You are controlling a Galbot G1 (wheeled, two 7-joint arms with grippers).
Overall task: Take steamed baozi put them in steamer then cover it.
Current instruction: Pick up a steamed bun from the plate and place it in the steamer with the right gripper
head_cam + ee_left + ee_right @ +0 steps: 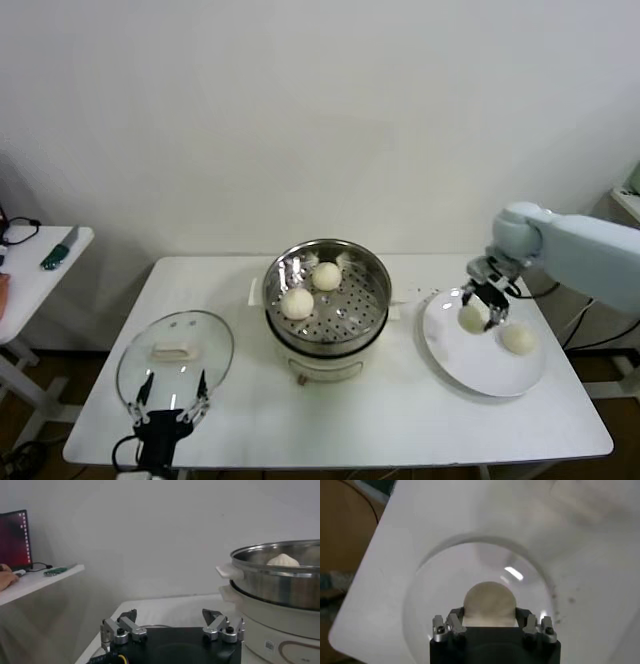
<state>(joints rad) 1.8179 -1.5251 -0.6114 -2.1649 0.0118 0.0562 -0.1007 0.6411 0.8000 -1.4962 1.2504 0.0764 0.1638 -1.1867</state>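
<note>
Over flat white plate (480,375): right gripper (484,307) jaws clamp smooth round baozi (472,316); left gripper (168,400) jaws wide.

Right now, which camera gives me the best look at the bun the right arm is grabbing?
The right wrist view: the bun fills the centre, sitting between the right gripper's fingers over the white plate. The head view shows the same bun small and partly covered by the gripper. The left wrist view doesn't show it.
</note>
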